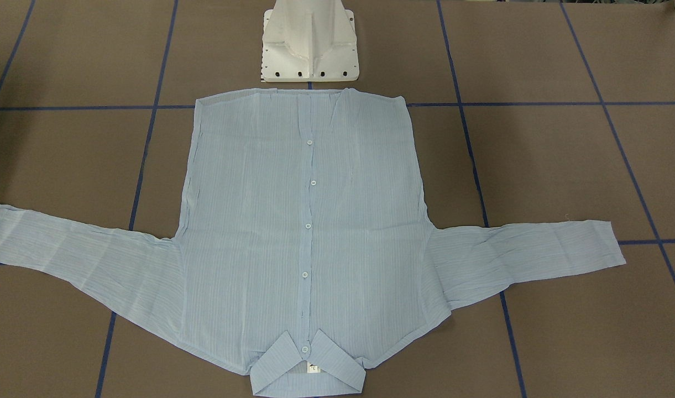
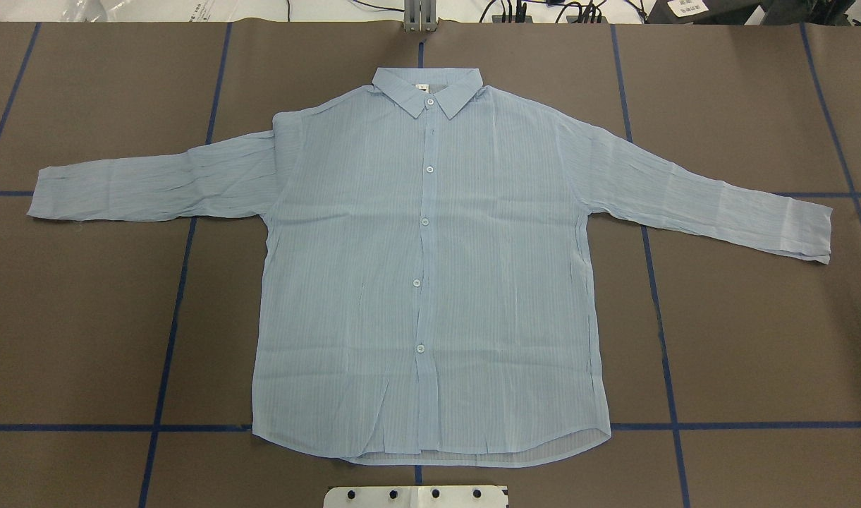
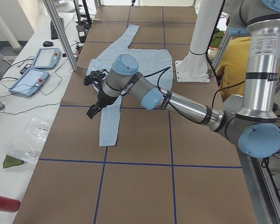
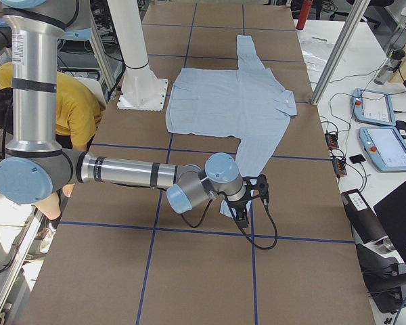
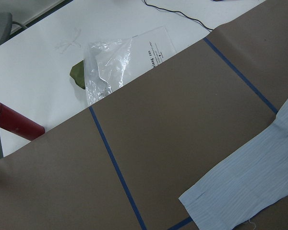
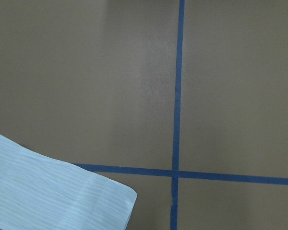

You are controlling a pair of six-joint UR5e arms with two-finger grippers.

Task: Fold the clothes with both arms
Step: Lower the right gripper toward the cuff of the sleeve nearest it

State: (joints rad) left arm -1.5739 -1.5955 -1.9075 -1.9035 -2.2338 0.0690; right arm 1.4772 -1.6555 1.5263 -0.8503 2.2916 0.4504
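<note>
The blue shirt [image 2: 430, 282] lies flat, front up, in the middle of the table [image 2: 84, 317]. Its collar [image 2: 428, 85] points to the table edge far from the robot. Its sleeves [image 2: 155, 180] stretch out toward both table ends. The left gripper [image 3: 91, 113] hangs near one sleeve end and the right gripper [image 4: 242, 217] near the other. I cannot tell if either gripper is open or closed.

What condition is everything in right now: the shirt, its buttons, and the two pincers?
shirt, spread flat, front up, unfolded, both sleeves out.
buttons, fastened.
left pincer, near one sleeve end; open or shut, cannot tell.
right pincer, near the other sleeve end; cannot tell.
</note>
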